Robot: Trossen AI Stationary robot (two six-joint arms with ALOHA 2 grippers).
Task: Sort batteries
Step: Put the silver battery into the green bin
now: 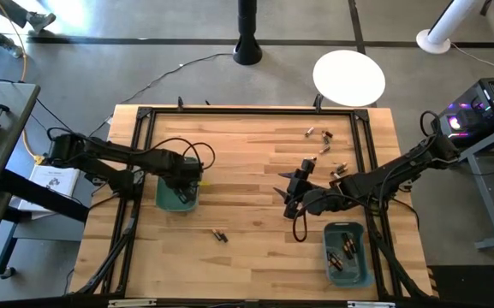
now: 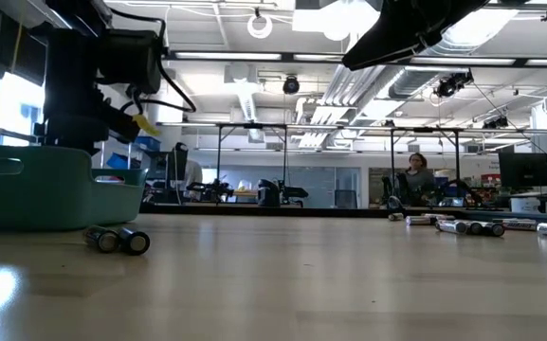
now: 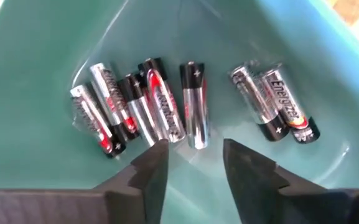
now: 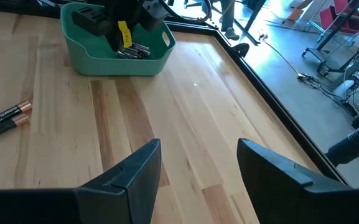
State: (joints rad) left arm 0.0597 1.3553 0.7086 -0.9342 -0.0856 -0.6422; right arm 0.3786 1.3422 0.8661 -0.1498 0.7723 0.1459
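While left fingers [image 3: 191, 163] hang spread inside teal bin [image 3: 36, 50], right fingers [image 4: 198, 165] spread over bare tabletop [image 4: 185, 99].

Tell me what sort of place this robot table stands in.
Probably an open robotics lab or workshop: exposed ceiling ducts and strip lights, rows of workbenches with monitors, a person at one, and a bare concrete floor around the wooden table.

Grey concrete floor [image 1: 187, 34], round white stool [image 1: 348, 77], bright ceiling lights [image 2: 264, 24], distant desks
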